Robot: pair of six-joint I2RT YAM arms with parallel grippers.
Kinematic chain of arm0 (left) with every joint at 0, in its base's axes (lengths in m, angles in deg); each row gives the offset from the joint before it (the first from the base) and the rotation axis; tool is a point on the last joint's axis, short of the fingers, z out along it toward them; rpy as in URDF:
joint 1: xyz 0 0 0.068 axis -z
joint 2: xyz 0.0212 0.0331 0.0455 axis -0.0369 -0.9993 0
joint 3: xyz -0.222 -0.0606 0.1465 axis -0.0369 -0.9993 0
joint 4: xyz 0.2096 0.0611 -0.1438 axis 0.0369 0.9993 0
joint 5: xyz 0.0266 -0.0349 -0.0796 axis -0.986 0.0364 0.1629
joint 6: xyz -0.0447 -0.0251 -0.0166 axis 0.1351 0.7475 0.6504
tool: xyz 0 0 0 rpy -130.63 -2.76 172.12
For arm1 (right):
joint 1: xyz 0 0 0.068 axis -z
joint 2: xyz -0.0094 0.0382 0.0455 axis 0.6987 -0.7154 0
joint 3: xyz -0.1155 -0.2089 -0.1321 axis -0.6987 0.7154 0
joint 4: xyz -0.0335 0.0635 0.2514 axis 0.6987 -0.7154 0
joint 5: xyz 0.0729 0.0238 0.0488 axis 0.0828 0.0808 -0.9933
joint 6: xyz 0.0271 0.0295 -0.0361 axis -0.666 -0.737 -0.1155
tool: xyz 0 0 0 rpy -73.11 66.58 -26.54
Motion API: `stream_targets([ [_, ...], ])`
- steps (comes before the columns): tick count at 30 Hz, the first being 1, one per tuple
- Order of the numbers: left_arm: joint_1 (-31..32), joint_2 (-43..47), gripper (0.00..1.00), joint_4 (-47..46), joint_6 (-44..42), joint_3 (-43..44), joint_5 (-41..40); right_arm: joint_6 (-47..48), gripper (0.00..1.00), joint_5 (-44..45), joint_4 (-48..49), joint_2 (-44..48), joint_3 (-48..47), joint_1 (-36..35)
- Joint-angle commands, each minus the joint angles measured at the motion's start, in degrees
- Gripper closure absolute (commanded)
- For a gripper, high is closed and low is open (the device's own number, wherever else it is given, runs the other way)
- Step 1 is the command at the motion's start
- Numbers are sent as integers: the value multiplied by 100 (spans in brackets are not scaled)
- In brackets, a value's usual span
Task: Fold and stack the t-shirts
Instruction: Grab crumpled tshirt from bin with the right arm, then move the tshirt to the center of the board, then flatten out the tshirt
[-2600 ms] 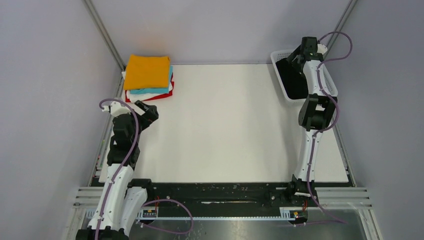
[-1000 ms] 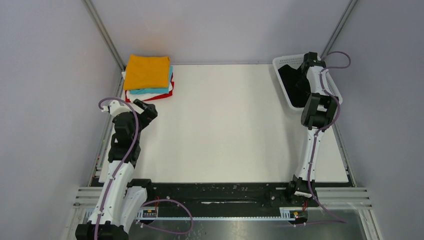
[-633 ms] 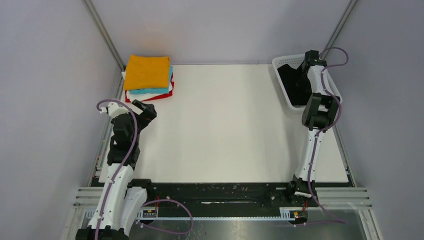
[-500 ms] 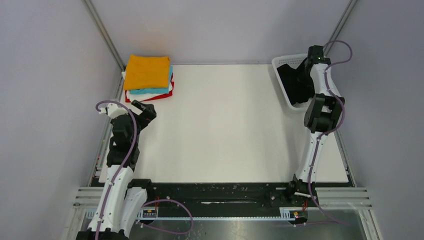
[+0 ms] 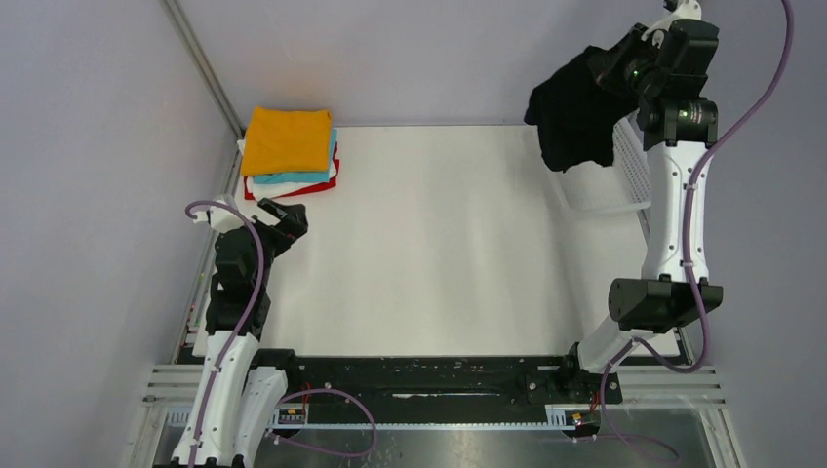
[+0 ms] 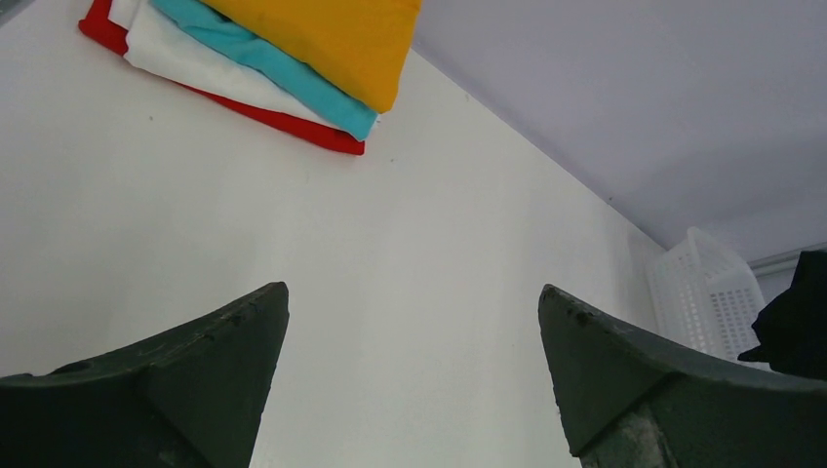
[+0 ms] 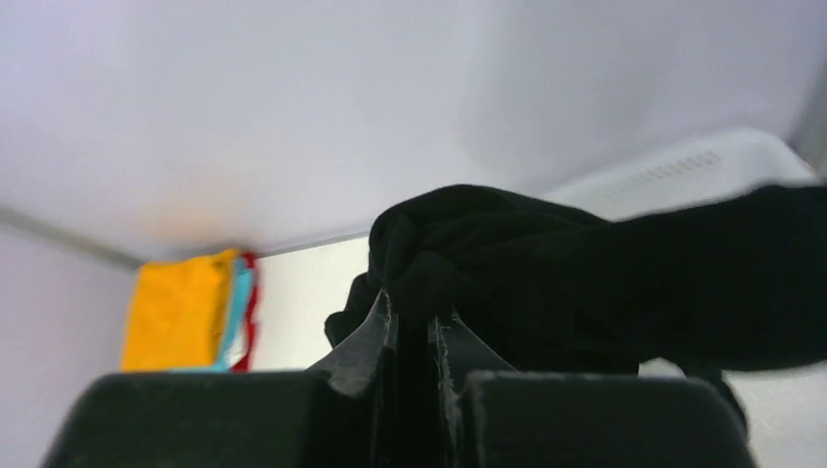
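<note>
The black t-shirt point(image 5: 575, 122) hangs bunched in the air above the white mesh basket point(image 5: 616, 183), with my right gripper point(image 5: 612, 64) shut on its top. In the right wrist view the fingers point(image 7: 371, 336) pinch a fold of the black t-shirt point(image 7: 546, 263). At the far left corner lies a folded stack: orange t-shirt point(image 5: 286, 139) on top, then turquoise point(image 6: 283, 68), white point(image 6: 185, 63) and red point(image 6: 293, 125) ones. My left gripper point(image 5: 290, 219) hovers well above the table just in front of that stack, open and empty point(image 6: 413, 292).
The white table point(image 5: 439, 244) spreads between the stack and the basket point(image 6: 707, 297). Grey walls and metal frame posts close in the back and both sides. The black t-shirt point(image 6: 795, 317) shows at the right edge of the left wrist view.
My right gripper shut inside the basket, then rose high with the black t-shirt, which now hangs over the basket. The left arm barely moved.
</note>
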Motion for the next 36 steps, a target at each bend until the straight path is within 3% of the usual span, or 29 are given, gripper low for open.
stream_targets([
  [1, -16, 196, 1, -20, 103, 90, 381, 248, 100, -1123, 18, 323, -664, -878],
  [7, -19, 567, 1, 412, 233, 122, 342, 514, 100, -1623, -376, 302, -1481, -2244],
  [10, -16, 711, 1, 573, 375, 110, 363, 745, 100, -1814, -329, 351, -972, -2706],
  [12, -17, 749, 1, 713, 406, 116, 356, 774, 98, -1920, -28, 488, -120, -2840],
  [15, -12, 723, 1, 842, 526, 54, 281, 785, 76, -1277, 609, 931, 1754, -2854],
  [16, -14, 687, 1, 868, 542, 43, 280, 788, 58, -687, 760, 1068, 2584, -2846],
  [19, -13, 460, 1, 987, 595, 79, 238, 688, 10, 1441, 1028, 1333, 3906, -2826],
  [20, -16, 291, 1, 1024, 616, 104, 246, 651, 2, 1943, 1035, 1394, 4179, -2817],
  [23, -15, -163, 1, 980, 668, 152, 601, 528, 0, 2439, 1027, 1609, 4679, -2810],
  [28, -14, -1023, 1, 763, 719, 132, 1406, 343, 1, 1974, 1119, 1938, 5215, -2811],
  [36, 72, -2422, 1, 310, 626, 95, 1414, -560, 0, 1004, 1394, 2561, 6630, -2814],
])
